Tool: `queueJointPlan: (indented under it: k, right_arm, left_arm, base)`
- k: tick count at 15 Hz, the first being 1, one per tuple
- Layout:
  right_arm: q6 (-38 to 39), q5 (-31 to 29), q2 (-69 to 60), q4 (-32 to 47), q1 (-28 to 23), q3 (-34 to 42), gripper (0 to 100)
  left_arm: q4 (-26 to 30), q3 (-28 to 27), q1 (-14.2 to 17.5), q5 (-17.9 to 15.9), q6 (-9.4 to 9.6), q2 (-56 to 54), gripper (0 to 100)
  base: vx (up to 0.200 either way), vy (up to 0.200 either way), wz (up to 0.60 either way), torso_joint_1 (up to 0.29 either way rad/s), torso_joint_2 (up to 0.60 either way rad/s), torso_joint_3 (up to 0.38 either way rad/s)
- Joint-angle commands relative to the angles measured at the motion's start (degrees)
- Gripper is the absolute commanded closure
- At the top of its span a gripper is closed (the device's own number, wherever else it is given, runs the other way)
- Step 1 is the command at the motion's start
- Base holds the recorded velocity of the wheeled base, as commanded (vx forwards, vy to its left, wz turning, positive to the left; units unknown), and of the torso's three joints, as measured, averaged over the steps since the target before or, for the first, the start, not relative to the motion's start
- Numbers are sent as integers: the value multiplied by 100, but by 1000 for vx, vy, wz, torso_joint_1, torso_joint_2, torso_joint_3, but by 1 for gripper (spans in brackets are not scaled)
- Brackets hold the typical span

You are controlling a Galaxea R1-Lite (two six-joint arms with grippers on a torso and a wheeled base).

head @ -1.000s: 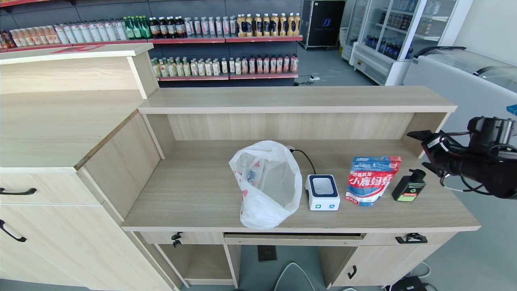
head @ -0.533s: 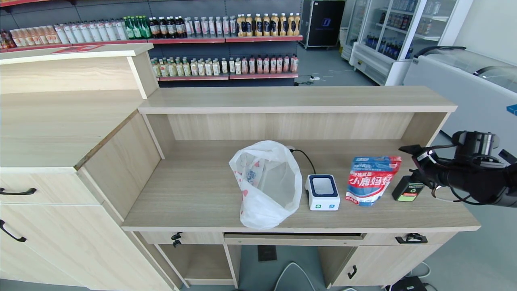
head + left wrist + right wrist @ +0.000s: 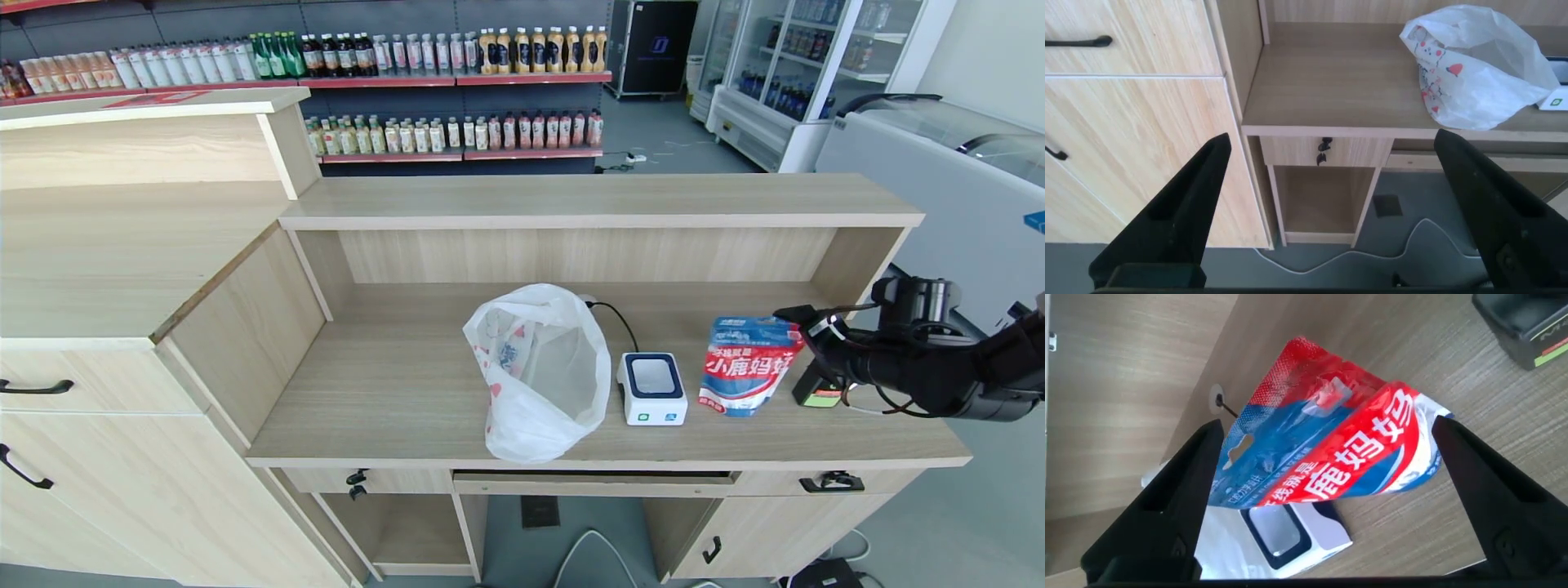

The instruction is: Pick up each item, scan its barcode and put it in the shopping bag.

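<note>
Since a second ago, the right arm has swung down and inward from beyond the worktop's right end. The right gripper (image 3: 804,339) now hangs just beside the upper right corner of the red-and-blue dental floss pouch (image 3: 749,364), in front of the dark pump bottle (image 3: 816,392), so that only the bottle's lower part shows past it. Nothing else on the worktop (image 3: 392,392) has shifted.

In the right wrist view its fingers (image 3: 1167,506) are spread wide with the pouch framed between them, not yet touching it and holding nothing.

The pouch stands on the worktop between the barcode scanner (image 3: 651,387) and the pump bottle, just beside each. The scanner is white with a dark window facing up, and a black cable (image 3: 616,318) runs from it toward the back panel. Left of the scanner and touching it stands the white plastic shopping bag (image 3: 539,371), with its mouth open toward the scanner and small red prints on its side.

The left gripper (image 3: 1333,143) hangs in front of the counter, above the worktop's edge and facing the open cubby under it. Its fingers (image 3: 1167,220) are spread apart and empty.

Behind the counter, shelves (image 3: 457,80) carry rows of drink bottles.
</note>
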Motion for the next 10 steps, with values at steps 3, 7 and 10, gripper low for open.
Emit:
queueJointPlan:
  k: [3, 7, 10]
  right_arm:
    - [0, -7, 188, -3, 164, -127, 0]
    - [-26, -7, 373, 23, 296, -215, 0]
    - [-483, -16, 540, 32, 383, -48, 0]
  left_arm:
    - [0, 0, 0, 0, -1, -2, 0]
    - [0, 0, 0, 0, -1, -2, 0]
    - [0, 0, 0, 0, -1, -2, 0]
  base:
    - [0, 0, 0, 0, 0, 0]
    - [0, 0, 0, 0, 0, 0]
    - [0, 0, 0, 0, 0, 0]
